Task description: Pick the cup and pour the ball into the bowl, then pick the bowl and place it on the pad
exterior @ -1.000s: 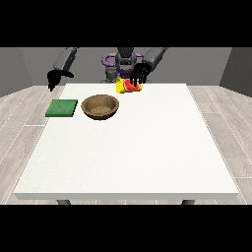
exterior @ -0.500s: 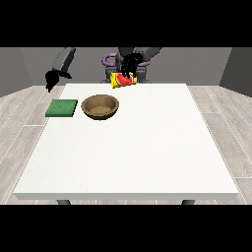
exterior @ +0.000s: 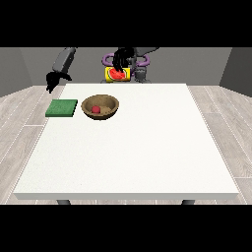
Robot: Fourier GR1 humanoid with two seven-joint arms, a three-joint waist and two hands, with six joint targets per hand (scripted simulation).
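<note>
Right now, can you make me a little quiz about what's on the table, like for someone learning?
1. True or false: the ball lies inside the bowl.
2. What lies just beside the bowl, toward the view's left? A) the pad B) a spoon C) a plate
3. Fill in: the hand holding the cup keeps it tipped ______ the table, not resting on it.

Key:
1. True. The red ball sits in the brown bowl.
2. A. The green pad lies there, flat on the table.
3. Above. The other hand, at the view's left, holds nothing.
</note>
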